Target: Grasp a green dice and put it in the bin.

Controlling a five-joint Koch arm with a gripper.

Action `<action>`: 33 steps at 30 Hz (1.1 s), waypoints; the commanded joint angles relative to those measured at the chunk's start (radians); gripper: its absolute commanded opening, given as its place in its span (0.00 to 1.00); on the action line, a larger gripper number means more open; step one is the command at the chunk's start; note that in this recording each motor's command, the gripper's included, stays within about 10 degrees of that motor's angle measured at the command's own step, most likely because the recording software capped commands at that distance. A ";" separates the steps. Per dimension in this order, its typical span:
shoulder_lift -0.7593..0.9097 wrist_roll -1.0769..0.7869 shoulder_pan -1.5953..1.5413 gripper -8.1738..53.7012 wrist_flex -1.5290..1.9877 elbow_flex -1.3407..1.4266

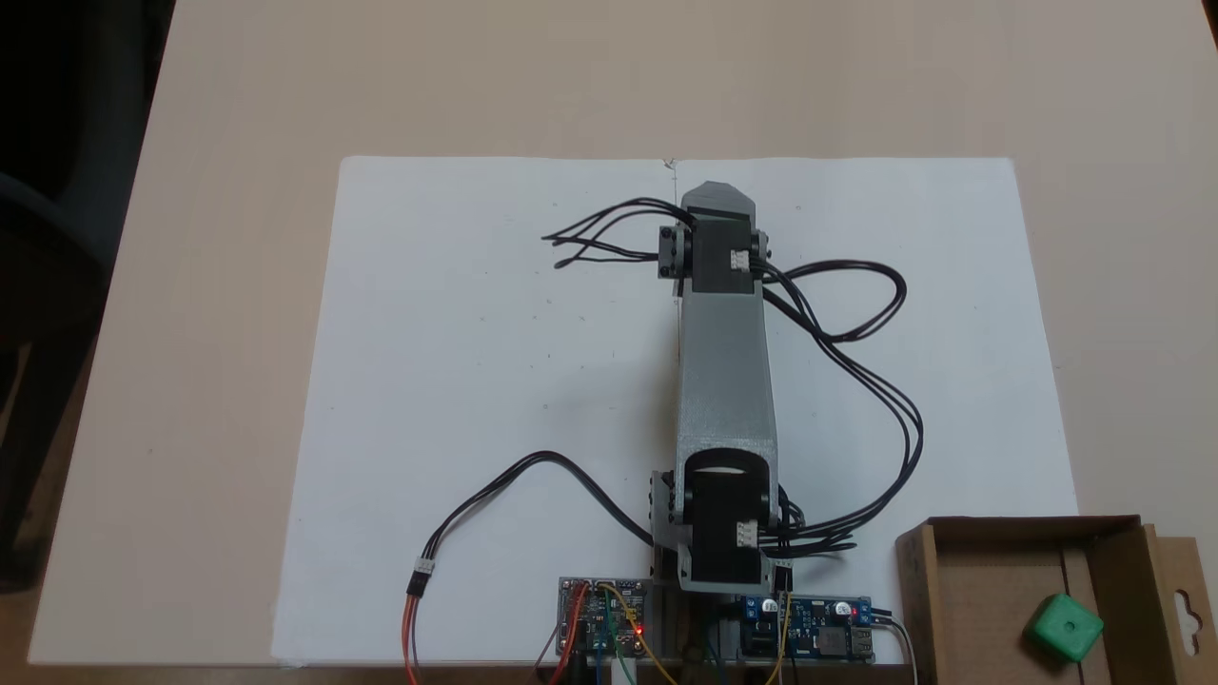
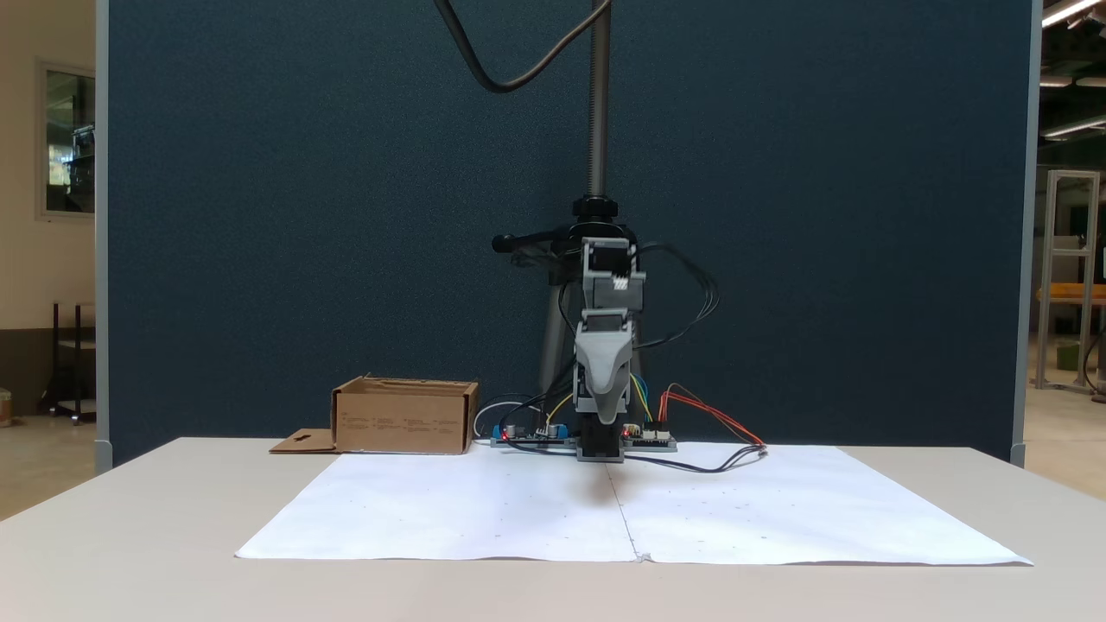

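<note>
I see the dice [image 1: 1064, 627] lying on the floor of the bin [image 1: 990, 609], close to the wall with the slotted flap, so I judge the drop done. The arm [image 1: 723, 381] stands well apart from the bin, stretched out over the paper [image 1: 476, 381]. Its gripper [image 2: 600, 413] points down at the paper; I cannot tell how far its jaws are apart, and nothing shows in them. Only parking seems left.

Lab or workshop bench, beige table [image 2: 130, 518] with white paper sheet [image 2: 484, 510], bare circuit boards [image 1: 602, 616] and loose wiring at arm base, dark blue partition panel [image 2: 302, 216] behind, aluminium frame rack [image 2: 1071, 276] in open hall beyond
</note>
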 commanded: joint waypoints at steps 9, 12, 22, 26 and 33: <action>0.192 0.020 -0.002 0.86 -0.480 0.132; 0.233 0.021 -0.002 0.87 -0.587 0.198; 0.288 0.017 -0.002 0.87 -0.917 0.483; 0.301 0.011 0.008 0.86 -1.037 0.618; 0.310 -0.066 0.028 0.85 -1.241 0.910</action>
